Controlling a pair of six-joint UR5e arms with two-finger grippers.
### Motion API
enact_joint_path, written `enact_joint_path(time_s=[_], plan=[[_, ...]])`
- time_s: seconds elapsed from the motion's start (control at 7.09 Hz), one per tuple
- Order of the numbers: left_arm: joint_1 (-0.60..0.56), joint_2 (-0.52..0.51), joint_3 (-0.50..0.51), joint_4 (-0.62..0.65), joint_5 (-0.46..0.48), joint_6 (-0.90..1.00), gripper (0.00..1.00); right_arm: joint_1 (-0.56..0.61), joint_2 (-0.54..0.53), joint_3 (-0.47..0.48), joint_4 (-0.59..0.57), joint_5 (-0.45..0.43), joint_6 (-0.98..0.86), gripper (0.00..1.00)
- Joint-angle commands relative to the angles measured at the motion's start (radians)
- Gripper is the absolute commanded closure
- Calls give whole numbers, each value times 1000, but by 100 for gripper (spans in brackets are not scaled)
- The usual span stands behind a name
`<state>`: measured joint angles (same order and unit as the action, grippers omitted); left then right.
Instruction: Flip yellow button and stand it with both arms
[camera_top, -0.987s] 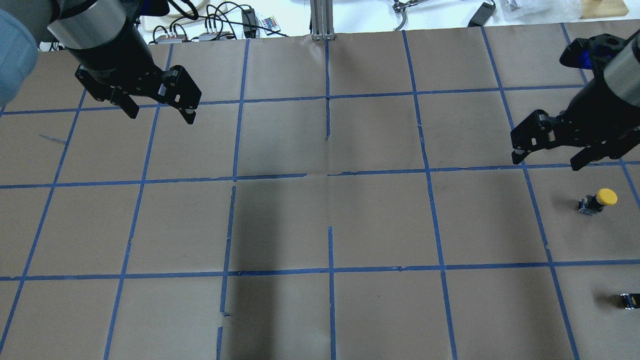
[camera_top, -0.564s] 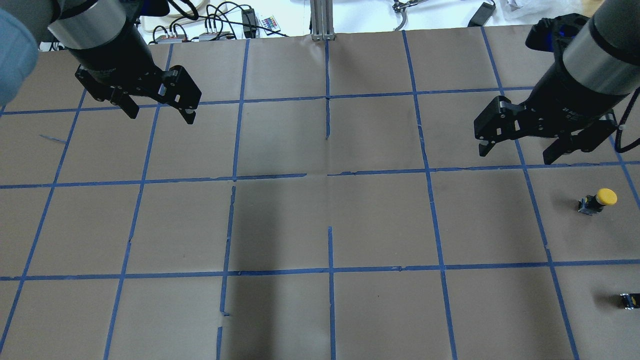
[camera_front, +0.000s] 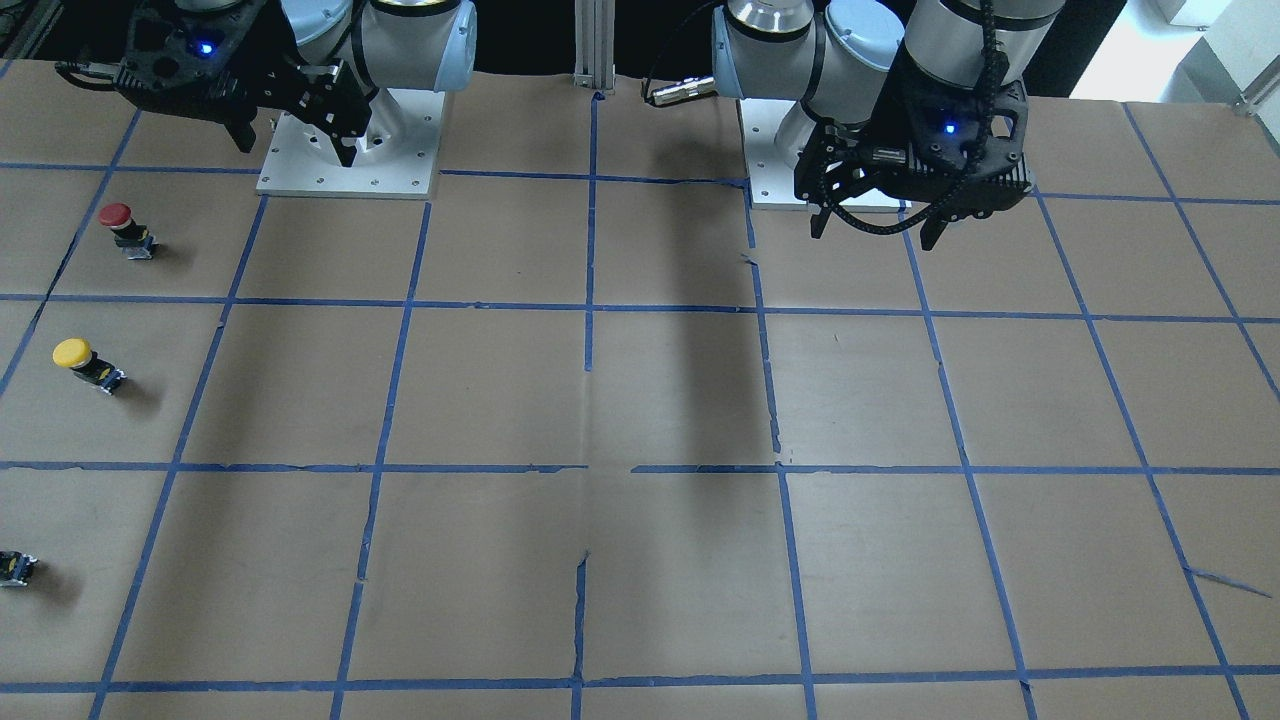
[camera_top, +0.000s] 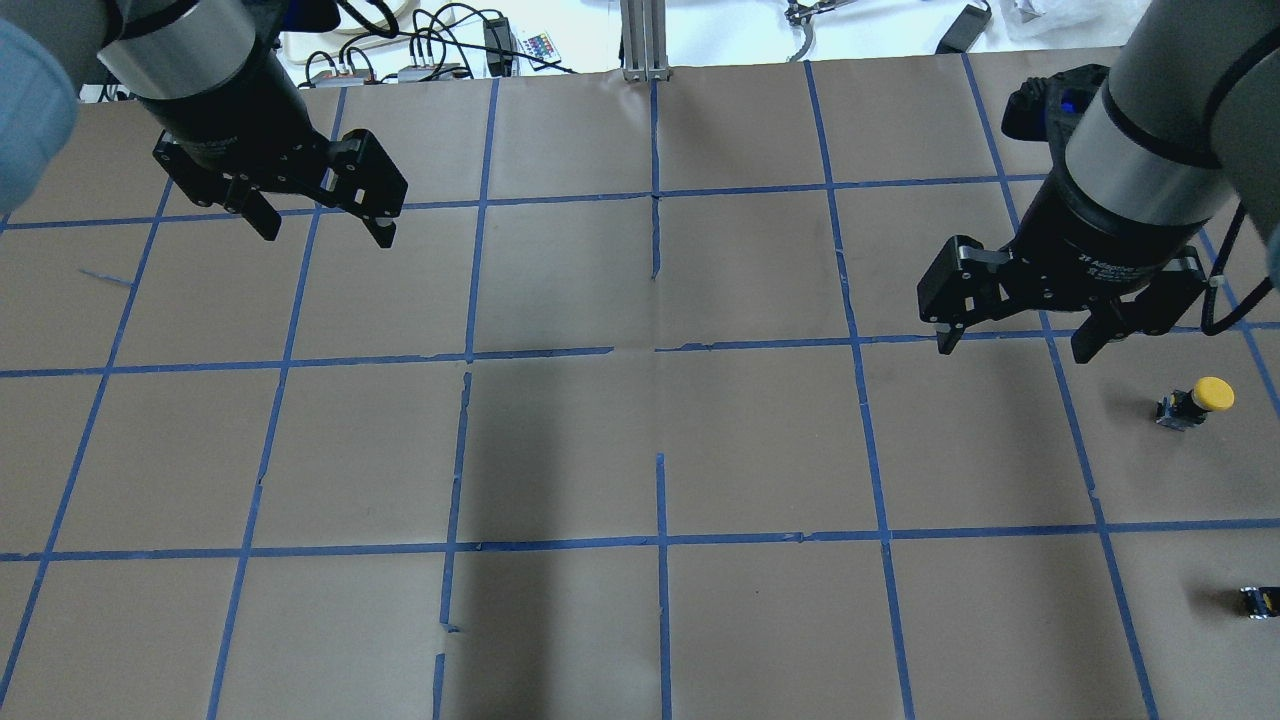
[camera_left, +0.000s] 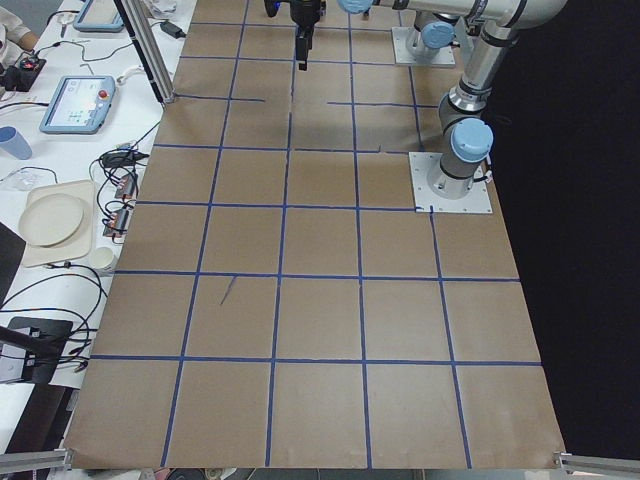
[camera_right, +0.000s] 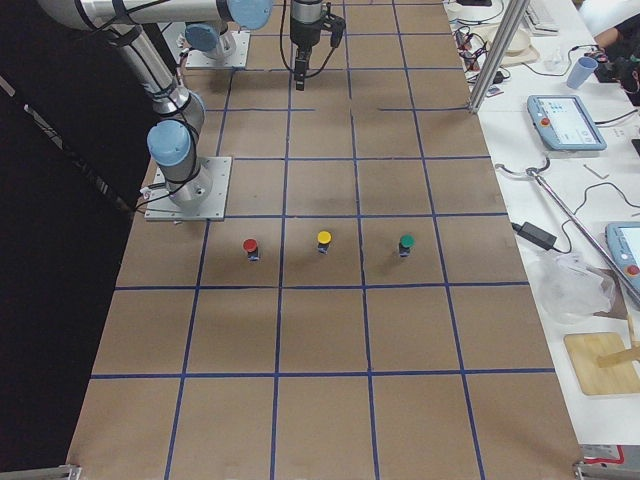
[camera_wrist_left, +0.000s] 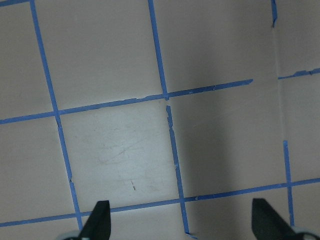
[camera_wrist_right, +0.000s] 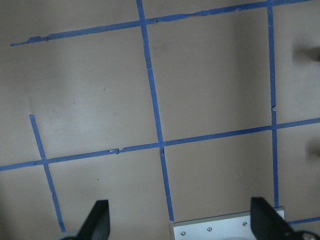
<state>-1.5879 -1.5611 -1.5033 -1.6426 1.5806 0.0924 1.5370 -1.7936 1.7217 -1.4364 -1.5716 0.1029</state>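
The yellow button (camera_top: 1200, 400) stands on the brown paper at the table's right side, yellow cap up on a dark body; it also shows in the front view (camera_front: 85, 362) and the right exterior view (camera_right: 323, 241). My right gripper (camera_top: 1015, 345) is open and empty, hanging above the table to the button's left and a little farther back; it shows in the front view (camera_front: 295, 148) and its own wrist view (camera_wrist_right: 182, 222). My left gripper (camera_top: 325, 233) is open and empty over the far left (camera_front: 875, 235) (camera_wrist_left: 181, 222).
A red-capped button (camera_front: 118, 225) stands nearer the robot than the yellow one (camera_right: 250, 247). A third small part (camera_top: 1258, 600) sits farther out at the frame edge; it shows a green cap in the right exterior view (camera_right: 406, 244). The right arm's base plate (camera_wrist_right: 225, 229) lies below its gripper.
My right gripper has swung left and then toward the yellow button's row, its wrist turning. It stays open. The left gripper has hardly moved. The button has not moved.
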Motion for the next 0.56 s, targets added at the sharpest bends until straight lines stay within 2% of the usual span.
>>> enact_joint_path(time_s=[0.0,0.42], plan=[[-3,-5,0,-13,-1,-16,0,6,6,-31,10,59,0,0],[-3,-4,0,-13,-1,-11,0,11,32,-17,13,54,3,0]])
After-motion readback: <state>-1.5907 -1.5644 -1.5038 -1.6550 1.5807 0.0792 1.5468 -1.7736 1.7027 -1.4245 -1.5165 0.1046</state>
